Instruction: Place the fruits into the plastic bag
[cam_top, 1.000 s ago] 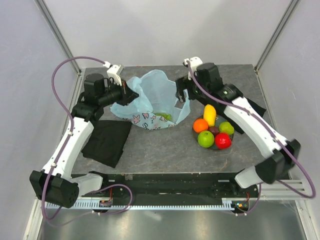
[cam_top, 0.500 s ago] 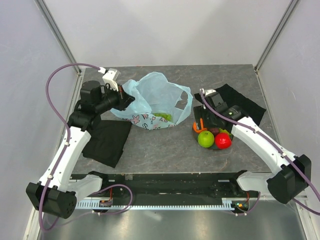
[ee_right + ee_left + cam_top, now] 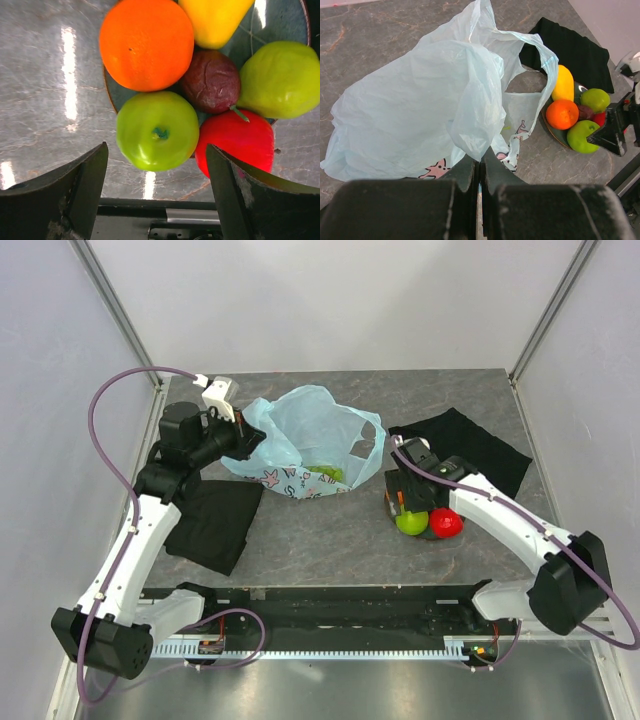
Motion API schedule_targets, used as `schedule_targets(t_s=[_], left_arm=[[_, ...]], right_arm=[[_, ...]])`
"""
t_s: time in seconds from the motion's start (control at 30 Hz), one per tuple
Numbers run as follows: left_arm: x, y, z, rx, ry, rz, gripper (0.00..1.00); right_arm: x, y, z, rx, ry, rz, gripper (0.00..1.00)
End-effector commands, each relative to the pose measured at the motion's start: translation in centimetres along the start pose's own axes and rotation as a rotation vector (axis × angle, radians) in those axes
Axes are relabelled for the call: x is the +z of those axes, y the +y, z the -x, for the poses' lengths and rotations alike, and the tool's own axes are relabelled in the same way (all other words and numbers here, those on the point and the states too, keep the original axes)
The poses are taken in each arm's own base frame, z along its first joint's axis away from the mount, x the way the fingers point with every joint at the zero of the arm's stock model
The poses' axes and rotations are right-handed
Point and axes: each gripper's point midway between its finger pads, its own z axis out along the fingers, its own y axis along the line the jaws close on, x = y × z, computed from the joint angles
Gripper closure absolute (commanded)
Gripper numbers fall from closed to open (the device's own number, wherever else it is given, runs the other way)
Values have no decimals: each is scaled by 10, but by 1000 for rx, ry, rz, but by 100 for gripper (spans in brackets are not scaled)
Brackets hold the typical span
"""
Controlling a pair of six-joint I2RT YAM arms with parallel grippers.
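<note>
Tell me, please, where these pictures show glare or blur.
Right wrist view: bright streaks of glare on the table and on the plate. Left wrist view: the left claw is dark and somewhat soft at the bottom edge, while the plastic bag is sharp. Top external view: even light, only faint shadows, no blur.

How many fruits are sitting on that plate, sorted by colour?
Green fruits: 2, the green apple and the second green fruit
Orange fruit: 1
Yellow fruit: 1
Dark purple fruit: 1
Red fruit: 1
Total on the plate: 6
</note>
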Motion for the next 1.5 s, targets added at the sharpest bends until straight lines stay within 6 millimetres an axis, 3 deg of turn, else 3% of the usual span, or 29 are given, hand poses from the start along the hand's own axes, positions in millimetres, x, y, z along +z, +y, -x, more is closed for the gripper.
schedule_targets(t_s=[0.0,0.3,0.67,0.77,0.8,0.97,1.2,1.47], left_arm=[[-4,1,7,45,-36,8,99],[-5,1,8,45,-38,11,98],[-3,1,6,40,-33,7,99],[-3,1,5,38,-27,6,99],[-3,1,5,38,-30,6,98],[-2,1,5,37,-27,5,98],[-1,1,3,33,-20,1,98],[-1,0,4,33,-22,-6,98]], right_arm=[[12,-2,1,22,-11,-39,14],[30,5,-5,28,9,-26,17],[41,-2,-15,19,43,-75,17],[39,-3,-14,22,40,-73,26],[38,-2,-14,19,41,-69,36],[29,-1,-8,20,20,-55,56],[12,4,1,-10,-8,0,98],[-38,21,29,-102,-131,178,100]])
